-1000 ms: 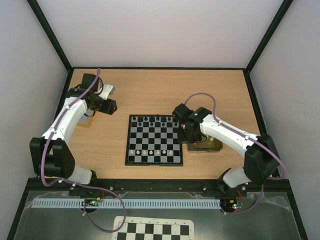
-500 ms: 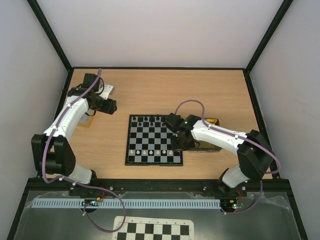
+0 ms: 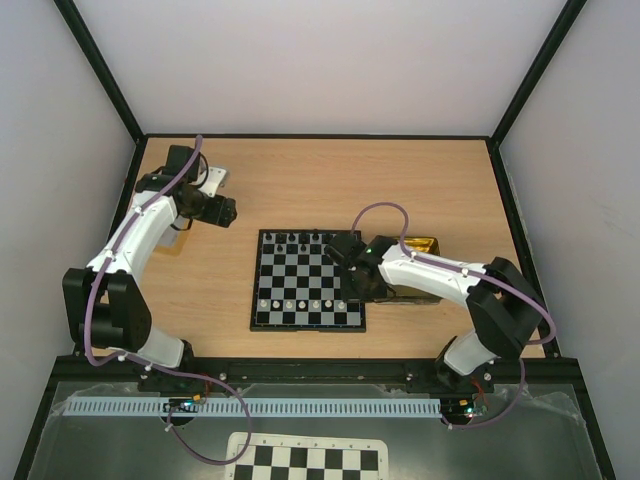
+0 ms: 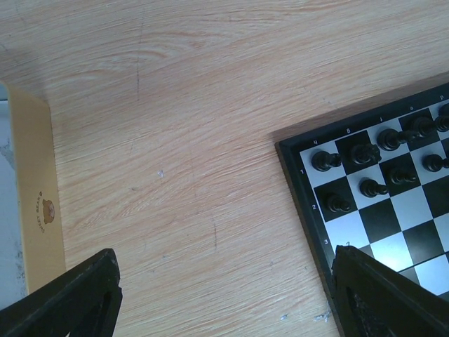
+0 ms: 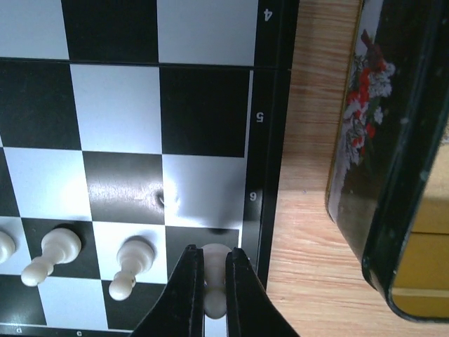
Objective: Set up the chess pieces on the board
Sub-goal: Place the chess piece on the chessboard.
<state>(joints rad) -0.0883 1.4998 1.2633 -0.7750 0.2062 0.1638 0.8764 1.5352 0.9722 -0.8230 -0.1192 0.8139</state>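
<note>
Right gripper (image 5: 214,253): the jaws are drawn together and clamped on one cream pawn (image 5: 214,284). The pawn is gripped upright between the two dark fingers (image 5: 188,281), and its base shows at their tips. It is held over the dark square at the right edge of the board (image 5: 273,140), in line with the neighbouring pawns. Whether its base touches the square cannot be told.

Two further cream pawns (image 5: 130,265) are seen standing in the same row to the left, each on its own square, and a third is cut off by the picture's edge. The squares further up the board are bare in this view. Just beside the board's black frame, on the wood, a dark tin (image 5: 379,175) with a red floral side is noted, apart from the frame.

In the top view the right gripper (image 3: 355,290) is placed at the board's near right corner, and the tin's gold inside (image 3: 418,246) shows behind the arm. A row of cream pawns (image 3: 302,302) is lined along the near side of the board (image 3: 307,325); black pieces (image 3: 300,240) are ranked along the far side.

Left gripper (image 4: 224,302): the jaws are held wide apart and nothing is seen between them. It hangs over bare table (image 4: 175,140), off the board's far left corner, where black pieces are seen. A tan box stands at the left edge.
</note>
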